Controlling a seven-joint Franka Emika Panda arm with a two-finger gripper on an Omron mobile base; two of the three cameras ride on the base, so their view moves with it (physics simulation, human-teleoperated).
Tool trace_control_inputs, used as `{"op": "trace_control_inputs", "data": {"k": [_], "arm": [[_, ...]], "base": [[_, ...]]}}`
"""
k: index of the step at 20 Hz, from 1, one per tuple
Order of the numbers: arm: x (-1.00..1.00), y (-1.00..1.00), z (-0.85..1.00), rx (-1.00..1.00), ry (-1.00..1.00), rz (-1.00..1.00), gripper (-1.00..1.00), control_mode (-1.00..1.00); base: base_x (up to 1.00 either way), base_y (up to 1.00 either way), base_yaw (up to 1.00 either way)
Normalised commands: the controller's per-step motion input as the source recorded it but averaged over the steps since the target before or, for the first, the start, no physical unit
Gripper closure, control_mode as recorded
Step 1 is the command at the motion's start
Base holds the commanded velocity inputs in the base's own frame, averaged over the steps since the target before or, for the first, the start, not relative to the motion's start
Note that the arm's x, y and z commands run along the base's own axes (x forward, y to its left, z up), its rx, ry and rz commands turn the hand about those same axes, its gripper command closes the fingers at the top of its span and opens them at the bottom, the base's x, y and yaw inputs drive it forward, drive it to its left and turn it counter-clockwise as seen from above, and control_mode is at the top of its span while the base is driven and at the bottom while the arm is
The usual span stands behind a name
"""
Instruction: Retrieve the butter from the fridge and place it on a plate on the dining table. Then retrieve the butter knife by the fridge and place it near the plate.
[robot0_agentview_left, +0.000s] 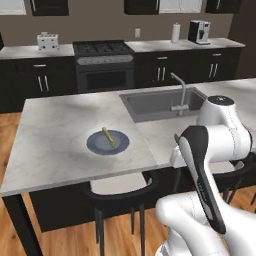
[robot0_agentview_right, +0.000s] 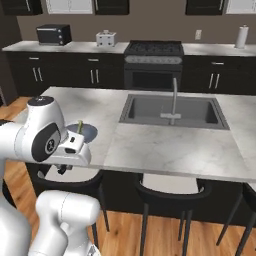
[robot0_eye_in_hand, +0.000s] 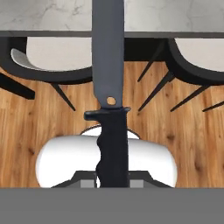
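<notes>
Since the claw (robot0_eye_in_hand: 112, 181) is clamped on the butter knife (robot0_eye_in_hand: 109, 87) below the worktop (robot0_agentview_left: 60, 130) edge, lifting carelessly could snag the blade.

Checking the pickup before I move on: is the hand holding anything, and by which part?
Yes. The hand is shut on the butter knife, gripping its black handle at the lower end; the blade points away, toward the table edge.

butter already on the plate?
Yes, the butter lies on the plate on the dining table.
</notes>
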Motion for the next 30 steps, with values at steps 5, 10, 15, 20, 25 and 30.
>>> {"op": "trace_control_inputs", "data": {"k": [5, 10, 15, 20, 25, 30], "arm": [[0.00, 0.00, 0.00, 0.00, 0.00, 0.00, 1.00, 1.00], [0.00, 0.00, 0.00, 0.00, 0.00, 0.00, 1.00, 1.00], [0.00, 0.00, 0.00, 0.00, 0.00, 0.00, 1.00, 1.00], [0.39, -0.01, 0.00, 0.00, 0.00, 0.00, 1.00, -1.00], [0.87, -0.12, 0.00, 0.00, 0.00, 0.00, 1.00, -1.00], [1.00, -0.22, 0.00, 0.02, 0.06, 0.01, 1.00, -1.00]], "base": [[0.36, 0.00, 0.16], [0.24, 0.00, 0.03], [0.28, 0.00, 0.00], [0.00, 0.00, 0.00], [0.00, 0.00, 0.00], [0.00, 0.00, 0.00]]}}
